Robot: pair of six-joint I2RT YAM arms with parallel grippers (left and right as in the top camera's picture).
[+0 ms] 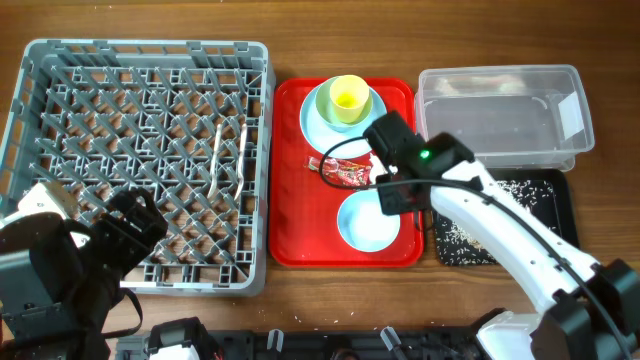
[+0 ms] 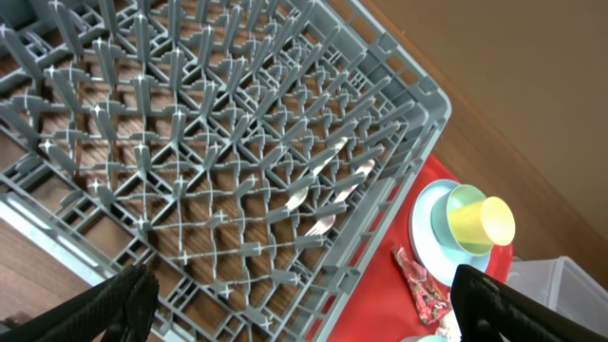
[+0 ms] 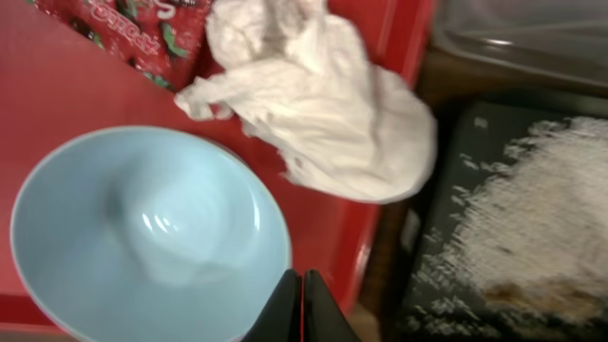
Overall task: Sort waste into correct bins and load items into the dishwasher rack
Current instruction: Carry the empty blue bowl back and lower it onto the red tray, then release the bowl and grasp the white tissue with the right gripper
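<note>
The grey dishwasher rack [image 1: 60, 60] stands at the left, with a white fork [image 1: 215, 150] and spoon [image 1: 241, 150] lying in it; both also show in the left wrist view [image 2: 328, 180]. On the red tray [image 1: 290, 170] a yellow cup [image 1: 347, 96] sits in a green bowl on the light blue plate [image 1: 312, 122]. The red wrapper [image 1: 347, 172] lies in the tray's middle and the light blue bowl [image 1: 365, 225] at its front. My right gripper [image 3: 302, 285] is shut and empty, at the bowl's [image 3: 142, 228] right rim, near the white napkin [image 3: 313, 104]. My left gripper [image 2: 304, 313] is open over the rack's front.
The clear tub [image 1: 500, 105] stands at the back right. The black tray [image 1: 560, 195] in front of it holds rice scraps [image 3: 513, 209]. The right arm reaches across the black tray to the red tray.
</note>
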